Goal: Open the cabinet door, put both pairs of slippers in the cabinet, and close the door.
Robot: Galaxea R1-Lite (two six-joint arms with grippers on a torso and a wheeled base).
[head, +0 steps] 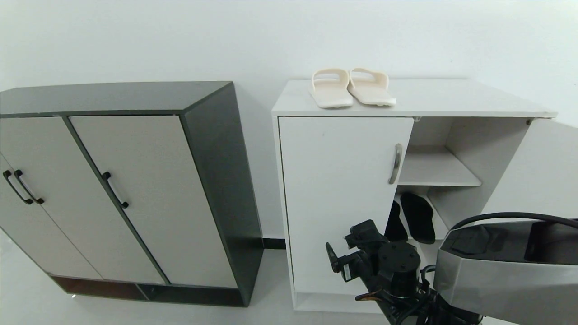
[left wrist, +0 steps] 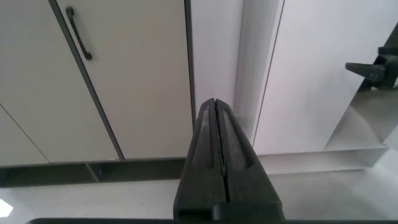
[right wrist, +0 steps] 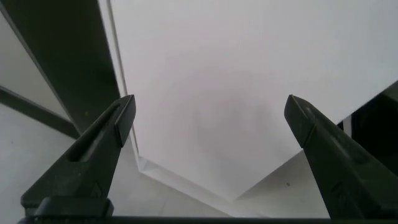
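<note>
A pair of cream slippers (head: 351, 88) lies on top of the white cabinet (head: 451, 97). The cabinet's right half stands open, and a pair of black slippers (head: 413, 219) rests inside on the lower level, under a bare shelf (head: 433, 174). Its left door (head: 338, 194) is closed and has a metal handle (head: 396, 163). My right gripper (head: 345, 246) hangs low in front of that closed door. In the right wrist view the right gripper (right wrist: 210, 106) is open and holds nothing. My left gripper (left wrist: 215, 109) is shut and empty, facing the gap between the two cabinets.
A dark cabinet (head: 135, 180) with pale doors and black handles stands to the left of the white one, with a narrow gap between them. The floor in front of both is bare. A plain wall runs behind.
</note>
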